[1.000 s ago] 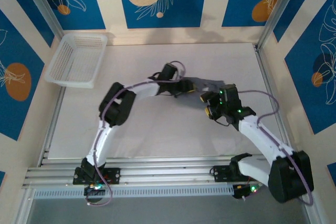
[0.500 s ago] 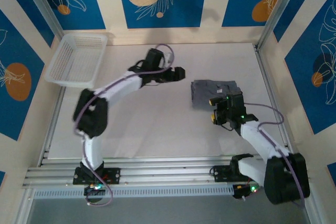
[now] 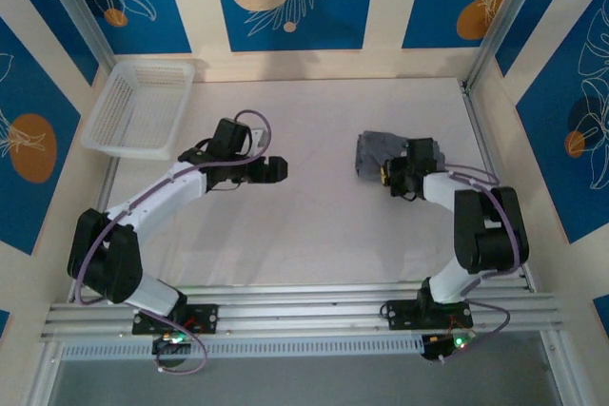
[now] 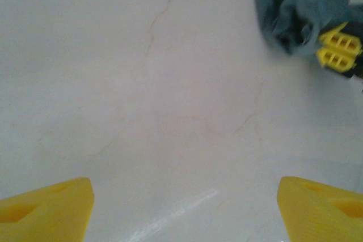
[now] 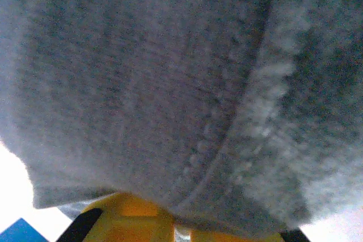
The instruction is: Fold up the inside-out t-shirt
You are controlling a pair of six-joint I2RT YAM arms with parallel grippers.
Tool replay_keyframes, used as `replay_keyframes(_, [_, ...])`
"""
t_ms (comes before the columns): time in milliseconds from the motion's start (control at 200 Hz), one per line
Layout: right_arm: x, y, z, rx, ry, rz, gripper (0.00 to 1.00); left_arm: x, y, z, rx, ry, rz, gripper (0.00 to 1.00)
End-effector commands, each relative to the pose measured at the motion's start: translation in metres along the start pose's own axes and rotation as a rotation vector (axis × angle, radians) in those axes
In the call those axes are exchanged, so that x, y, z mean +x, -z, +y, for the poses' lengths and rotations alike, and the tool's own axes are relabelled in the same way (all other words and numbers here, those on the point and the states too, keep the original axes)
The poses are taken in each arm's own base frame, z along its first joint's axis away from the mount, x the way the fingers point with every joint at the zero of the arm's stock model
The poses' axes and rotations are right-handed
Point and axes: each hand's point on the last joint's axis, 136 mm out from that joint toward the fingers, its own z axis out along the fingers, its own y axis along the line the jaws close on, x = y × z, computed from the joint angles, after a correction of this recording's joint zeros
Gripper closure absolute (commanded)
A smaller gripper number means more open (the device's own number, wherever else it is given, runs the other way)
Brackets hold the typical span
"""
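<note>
Where the left arm reaches over the pale marble-look table (image 3: 314,244), the left gripper (image 3: 272,170) hovers with its yellow jaws spread wide and nothing between them; its wrist view shows the left gripper (image 4: 182,202) above bare tabletop (image 4: 170,111). Well apart, on the right side, the right gripper (image 3: 389,178) grips the near edge of the slate-grey, soft cotton inside-out t-shirt (image 3: 377,148). Seen from the left wrist, the right gripper (image 4: 338,50) has its fingers close together beside the bunched shirt (image 4: 300,4). Grey cloth with a seam (image 5: 159,83) drapes across the right wrist camera. A white plastic lattice basket (image 3: 143,106) sits at the far left corner.
</note>
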Motion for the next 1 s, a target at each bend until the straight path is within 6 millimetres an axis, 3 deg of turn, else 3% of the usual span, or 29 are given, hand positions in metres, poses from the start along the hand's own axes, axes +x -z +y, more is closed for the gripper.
replay_keyframes(0, [-0.033,-0.009,0.019,-0.011,0.05,-0.075,0.89,-0.013,0.021,0.006,-0.041,0.008,-0.068,0.16])
replay_keyframes(220, [-0.082,-0.033,0.047,0.083,0.248,-0.001,0.89,-0.002,0.031,0.025,-0.113,0.006,-0.042,0.15])
replay_keyframes(415, [-0.131,-0.033,0.055,0.227,0.355,0.003,0.85,0.015,0.036,0.039,-0.141,0.047,-0.042,0.15])
replay_keyframes(490, [-0.134,-0.026,0.061,0.227,0.374,0.039,0.68,0.018,0.035,0.041,-0.141,0.054,-0.04,0.15])
replay_keyframes(580, [-0.133,-0.013,0.073,0.187,0.437,0.024,0.62,0.017,0.032,0.042,-0.147,0.06,-0.041,0.15])
replay_keyframes(710, [-0.14,-0.001,0.071,0.181,0.407,0.033,0.54,0.01,0.029,0.04,-0.137,0.068,-0.051,0.15])
replay_keyframes(855, [-0.146,-0.018,0.062,0.213,0.38,0.017,0.46,0.006,0.025,0.044,-0.157,0.072,-0.061,0.15])
replay_keyframes(995, [-0.177,-0.036,0.076,0.22,0.379,-0.025,0.47,-0.004,0.049,0.041,-0.187,0.03,-0.125,0.14])
